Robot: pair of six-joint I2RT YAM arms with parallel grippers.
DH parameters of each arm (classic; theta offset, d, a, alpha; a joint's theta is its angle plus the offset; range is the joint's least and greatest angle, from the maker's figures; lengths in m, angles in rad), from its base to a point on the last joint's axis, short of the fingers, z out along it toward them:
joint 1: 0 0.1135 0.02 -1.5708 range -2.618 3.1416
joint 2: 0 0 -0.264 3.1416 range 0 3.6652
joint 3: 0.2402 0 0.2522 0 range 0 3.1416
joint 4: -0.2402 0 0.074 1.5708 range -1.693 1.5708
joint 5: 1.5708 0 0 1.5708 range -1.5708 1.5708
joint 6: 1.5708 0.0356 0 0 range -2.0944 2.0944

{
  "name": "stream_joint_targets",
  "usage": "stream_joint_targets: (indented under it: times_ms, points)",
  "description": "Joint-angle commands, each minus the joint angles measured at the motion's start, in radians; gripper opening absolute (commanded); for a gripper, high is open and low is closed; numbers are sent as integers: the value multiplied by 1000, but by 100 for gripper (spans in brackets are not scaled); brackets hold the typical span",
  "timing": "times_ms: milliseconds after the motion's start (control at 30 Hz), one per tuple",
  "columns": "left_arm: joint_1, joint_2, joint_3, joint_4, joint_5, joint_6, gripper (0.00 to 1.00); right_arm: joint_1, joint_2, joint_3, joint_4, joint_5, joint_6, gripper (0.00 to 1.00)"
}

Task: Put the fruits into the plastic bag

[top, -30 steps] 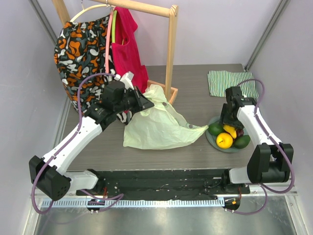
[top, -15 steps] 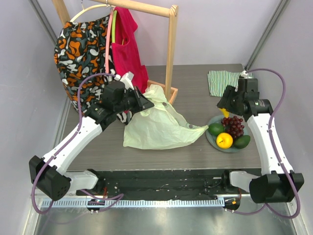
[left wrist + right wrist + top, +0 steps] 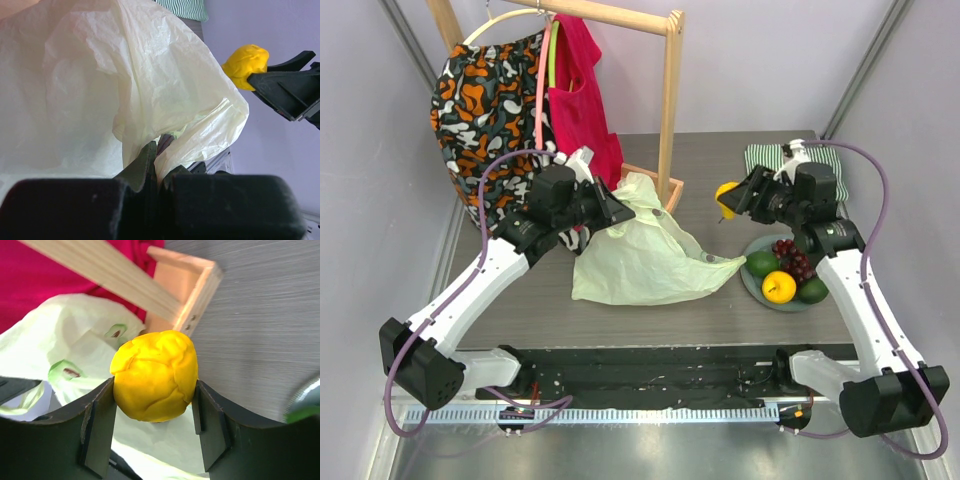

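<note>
My right gripper is shut on the lumpy yellow piece and holds it in the air between the plate and the plastic bag. The pale-green plastic bag lies on the table; my left gripper is shut on its upper edge and holds it up. The yellow piece also shows in the left wrist view. On the grey plate stay the grape bunch, two green fruits and a round yellow citrus.
A wooden rack with a red garment and a patterned one stands at the back left; its base frame lies close behind the bag. A green-and-white striped cloth lies at the back right.
My right gripper has lifted the lumpy yellow piece off the plate and carried it up and left toward the bag. The left arm and the bag have not moved.
</note>
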Motion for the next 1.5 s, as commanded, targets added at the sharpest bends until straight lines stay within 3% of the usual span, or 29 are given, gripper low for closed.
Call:
stream_joint_targets:
  times_ms: [0,200,500,1000,1467]
  points:
    - [3,-22,22,16,10,10,0,85,10,3,108,-51,7,23]
    - [3,-12,31,18,0,9,0,194,4,-34,84,-74,-4,23]
    - [3,-2,39,22,16,7,0,251,-12,-96,4,-76,-27,22]
    - [3,10,48,25,14,7,0,392,231,-17,-88,-10,-122,22]
    - [3,31,57,31,22,-5,0,532,349,68,41,-48,-105,26]
